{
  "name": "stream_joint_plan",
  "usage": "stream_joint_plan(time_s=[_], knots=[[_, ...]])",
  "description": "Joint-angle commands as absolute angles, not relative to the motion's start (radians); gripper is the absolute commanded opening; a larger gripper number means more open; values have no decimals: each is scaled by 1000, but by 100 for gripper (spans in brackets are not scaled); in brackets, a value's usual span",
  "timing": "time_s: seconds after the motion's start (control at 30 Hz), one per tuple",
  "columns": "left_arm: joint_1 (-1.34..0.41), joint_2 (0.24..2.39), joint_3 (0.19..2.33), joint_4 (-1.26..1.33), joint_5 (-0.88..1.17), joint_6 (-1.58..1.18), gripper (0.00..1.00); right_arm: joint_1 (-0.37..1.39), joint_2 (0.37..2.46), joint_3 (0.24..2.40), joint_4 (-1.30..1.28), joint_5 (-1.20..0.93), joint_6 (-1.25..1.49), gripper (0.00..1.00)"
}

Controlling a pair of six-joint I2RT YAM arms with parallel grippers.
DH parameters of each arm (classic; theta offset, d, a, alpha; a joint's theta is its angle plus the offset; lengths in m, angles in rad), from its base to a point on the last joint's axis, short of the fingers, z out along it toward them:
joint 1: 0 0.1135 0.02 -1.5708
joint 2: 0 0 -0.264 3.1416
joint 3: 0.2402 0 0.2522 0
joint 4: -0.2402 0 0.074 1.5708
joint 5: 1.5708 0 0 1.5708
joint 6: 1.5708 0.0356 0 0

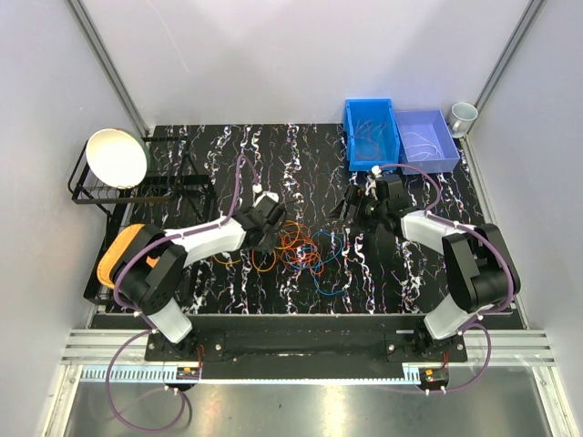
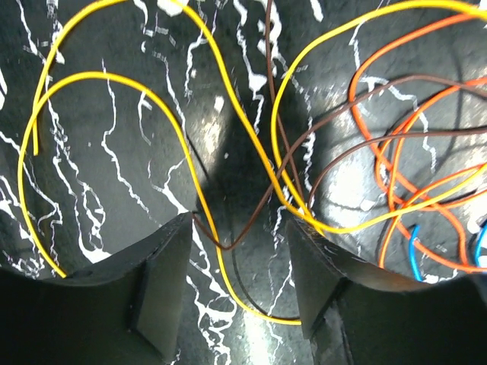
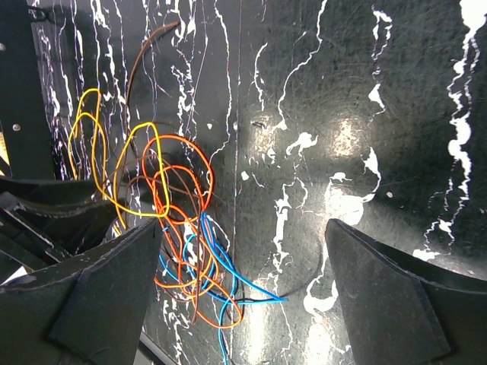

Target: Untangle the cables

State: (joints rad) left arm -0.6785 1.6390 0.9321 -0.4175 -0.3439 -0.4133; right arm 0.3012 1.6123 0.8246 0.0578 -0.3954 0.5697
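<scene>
The cables (image 1: 301,248) lie in a loose tangle of orange, blue, yellow and brown wires on the black marbled table, between the two grippers. My left gripper (image 1: 271,225) is low at the tangle's left edge. Its jaws (image 2: 240,262) are open, with a yellow wire (image 2: 218,250) and a brown wire (image 2: 246,229) lying on the table between the fingers. Orange wires (image 2: 354,106) and a blue one (image 2: 413,251) lie to their right. My right gripper (image 1: 360,208) hovers right of the tangle, open wide (image 3: 243,296) and empty. The tangle (image 3: 183,236) and a blue wire end (image 3: 252,284) lie below it.
A blue bin (image 1: 372,132) and a paler blue bin (image 1: 425,138) holding wires stand at the back right, with a white cup (image 1: 463,115) beside them. A white bowl (image 1: 117,157) sits on a black wire rack (image 1: 91,196) at the back left.
</scene>
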Motion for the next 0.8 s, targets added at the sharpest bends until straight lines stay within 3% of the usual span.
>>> stream_joint_plan(time_s=[0.0, 0.33, 0.77], knots=[[-670, 1658, 985, -371, -347, -394, 55, 310, 1629, 857, 98, -425, 555, 93], [-657, 1694, 1009, -367, -331, -382, 47, 310, 1643, 865, 100, -433, 555, 93], [-649, 1678, 1025, -390, -345, -388, 19, 310, 1666, 877, 97, -448, 554, 93]])
